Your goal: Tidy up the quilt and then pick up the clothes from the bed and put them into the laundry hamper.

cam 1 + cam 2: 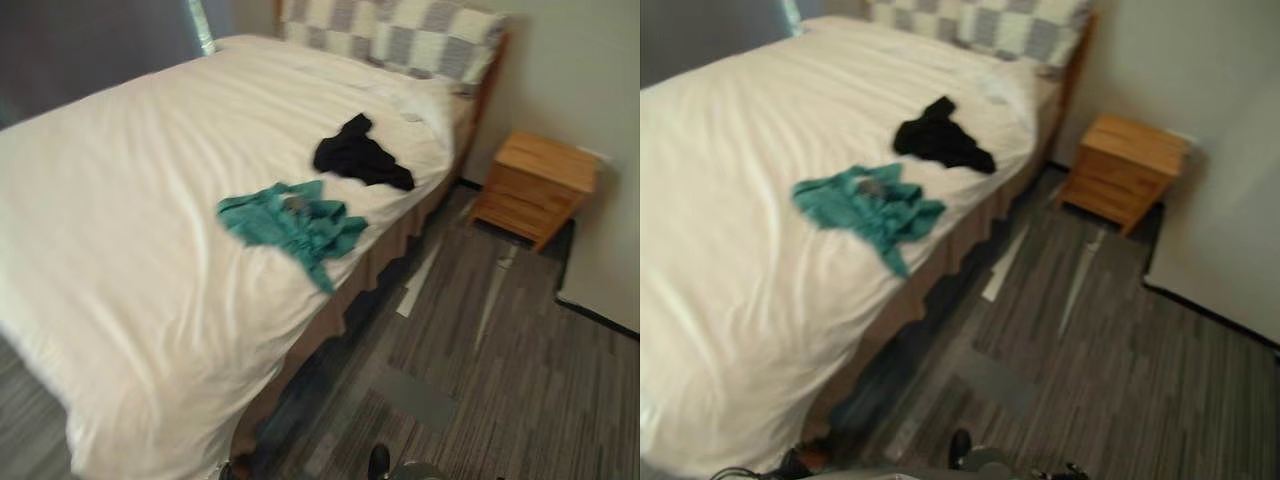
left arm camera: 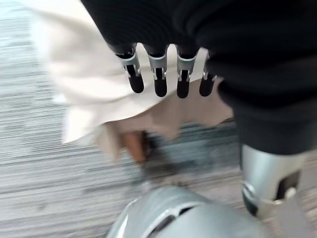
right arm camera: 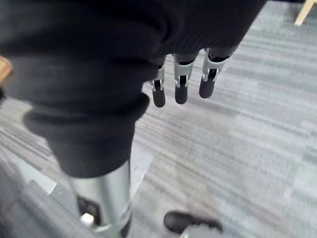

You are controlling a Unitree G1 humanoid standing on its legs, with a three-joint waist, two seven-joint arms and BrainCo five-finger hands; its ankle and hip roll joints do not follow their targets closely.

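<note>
fingers (image 2: pixel 159 79) of left hand (image 2: pixel 148 29) and right hand (image 3: pixel 181 34) hanging relaxed, empty. teal garment (image 1: pixel 290 222), black garment (image 1: pixel 360 155) on quilt (image 1: pixel 130 200) near bed edge; probably light, limp; pinch bunched folds.

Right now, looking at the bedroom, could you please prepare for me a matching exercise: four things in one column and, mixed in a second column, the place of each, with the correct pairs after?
Things:
1. teal garment
2. black garment
3. checked pillow
4. wooden nightstand

Places:
A. on the floor beside the head of the bed
B. at the head of the bed, by the headboard
C. on the white quilt, close to the bed's side edge
D. on the quilt, between the other garment and the pillow

Pairs: 1-C, 2-D, 3-B, 4-A
</note>
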